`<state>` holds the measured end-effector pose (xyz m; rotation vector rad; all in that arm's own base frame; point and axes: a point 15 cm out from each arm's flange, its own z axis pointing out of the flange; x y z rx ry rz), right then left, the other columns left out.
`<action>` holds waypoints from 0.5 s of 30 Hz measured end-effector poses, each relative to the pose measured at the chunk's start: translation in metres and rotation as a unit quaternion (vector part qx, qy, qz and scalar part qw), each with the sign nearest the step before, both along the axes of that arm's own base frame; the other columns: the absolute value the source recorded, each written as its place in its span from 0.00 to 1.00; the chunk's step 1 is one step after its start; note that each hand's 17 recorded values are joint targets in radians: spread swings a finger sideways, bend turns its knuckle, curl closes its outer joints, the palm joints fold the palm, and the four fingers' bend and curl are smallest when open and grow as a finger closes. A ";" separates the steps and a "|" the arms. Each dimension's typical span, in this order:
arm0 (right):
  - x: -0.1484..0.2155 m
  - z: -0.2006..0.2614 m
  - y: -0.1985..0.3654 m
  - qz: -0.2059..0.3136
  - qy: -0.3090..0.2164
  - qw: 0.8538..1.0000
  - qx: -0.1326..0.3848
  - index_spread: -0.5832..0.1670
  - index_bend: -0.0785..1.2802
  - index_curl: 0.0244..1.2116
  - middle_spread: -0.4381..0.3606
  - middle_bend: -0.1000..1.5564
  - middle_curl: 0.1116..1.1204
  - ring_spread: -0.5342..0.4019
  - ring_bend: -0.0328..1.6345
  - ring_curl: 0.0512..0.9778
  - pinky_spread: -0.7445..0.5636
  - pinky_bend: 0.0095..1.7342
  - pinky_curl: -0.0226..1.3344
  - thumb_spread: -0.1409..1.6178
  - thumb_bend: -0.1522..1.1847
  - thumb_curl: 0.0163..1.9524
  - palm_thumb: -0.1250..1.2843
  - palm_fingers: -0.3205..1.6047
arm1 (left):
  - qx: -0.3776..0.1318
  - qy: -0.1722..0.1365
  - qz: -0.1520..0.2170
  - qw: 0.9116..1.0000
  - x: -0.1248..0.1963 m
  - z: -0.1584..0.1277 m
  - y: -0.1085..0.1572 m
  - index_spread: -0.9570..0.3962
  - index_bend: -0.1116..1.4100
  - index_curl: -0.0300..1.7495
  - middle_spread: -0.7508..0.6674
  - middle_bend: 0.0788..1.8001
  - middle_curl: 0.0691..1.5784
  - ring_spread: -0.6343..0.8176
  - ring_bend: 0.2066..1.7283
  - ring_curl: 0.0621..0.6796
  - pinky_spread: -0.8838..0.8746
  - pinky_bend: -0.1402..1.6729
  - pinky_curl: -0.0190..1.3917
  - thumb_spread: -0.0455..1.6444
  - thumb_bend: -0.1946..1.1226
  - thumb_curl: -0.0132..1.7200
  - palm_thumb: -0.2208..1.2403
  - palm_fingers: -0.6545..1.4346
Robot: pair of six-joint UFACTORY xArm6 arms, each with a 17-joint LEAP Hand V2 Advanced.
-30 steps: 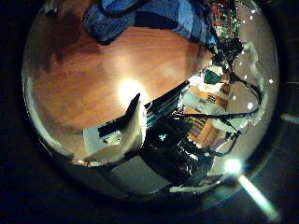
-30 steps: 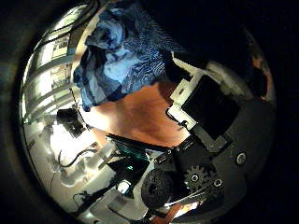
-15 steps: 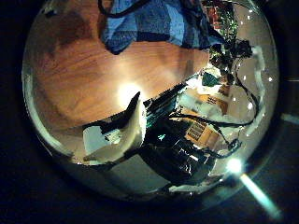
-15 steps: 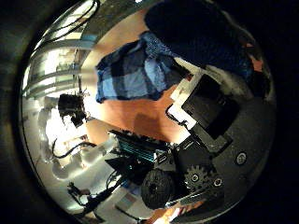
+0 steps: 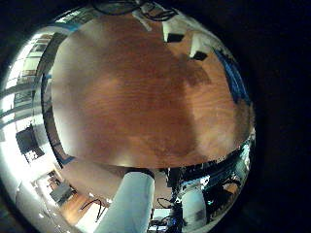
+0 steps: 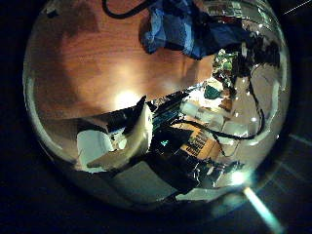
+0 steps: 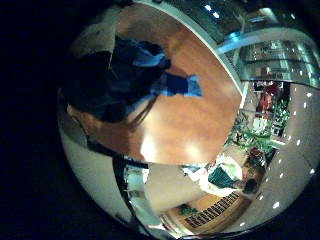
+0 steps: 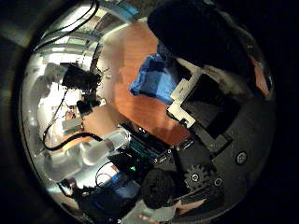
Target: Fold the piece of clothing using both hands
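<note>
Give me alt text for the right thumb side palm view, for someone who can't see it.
A crumpled blue piece of clothing lies on a wooden table, seen from the palm of the right hand, whose black and white parts and gears fill much of the picture.

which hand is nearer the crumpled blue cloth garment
Right, most likely. The crumpled blue cloth garment shows larger in one view from the right hand, so it likely lies closer. From the left hand it shows small, far across the wooden table.
</note>
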<state>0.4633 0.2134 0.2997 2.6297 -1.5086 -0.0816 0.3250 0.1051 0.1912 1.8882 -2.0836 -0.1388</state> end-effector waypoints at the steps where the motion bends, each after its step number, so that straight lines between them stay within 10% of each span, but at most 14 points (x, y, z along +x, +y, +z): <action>1: 0.003 -0.007 0.015 0.011 0.006 1.000 -0.004 0.36 0.80 0.73 0.39 0.85 0.67 0.34 0.85 0.73 0.42 0.67 0.79 0.63 0.10 0.37 0.83 0.74 | 0.001 -0.001 0.003 1.000 -0.003 0.001 0.002 0.61 0.19 0.25 0.57 0.06 0.18 0.53 0.29 0.27 0.61 0.23 0.31 0.72 0.13 0.17 0.36 0.43; 10: -0.012 -0.093 0.104 0.091 0.025 0.995 -0.041 0.37 0.78 0.72 0.38 0.85 0.65 0.34 0.84 0.73 0.41 0.66 0.81 0.65 0.09 0.37 0.77 0.72 | -0.001 -0.005 0.026 1.000 -0.024 0.005 0.014 0.61 0.19 0.25 0.57 0.06 0.18 0.52 0.29 0.26 0.60 0.23 0.31 0.72 0.13 0.17 0.36 0.43; 15: -0.012 -0.105 0.108 0.102 0.029 0.993 -0.045 0.31 0.44 0.66 0.32 0.72 0.59 0.31 0.87 0.71 0.33 0.69 0.74 0.69 0.09 0.32 0.69 0.52 | -0.003 -0.005 0.031 0.999 -0.025 0.004 0.012 0.61 0.19 0.25 0.57 0.06 0.18 0.52 0.29 0.26 0.60 0.23 0.30 0.72 0.13 0.17 0.36 0.43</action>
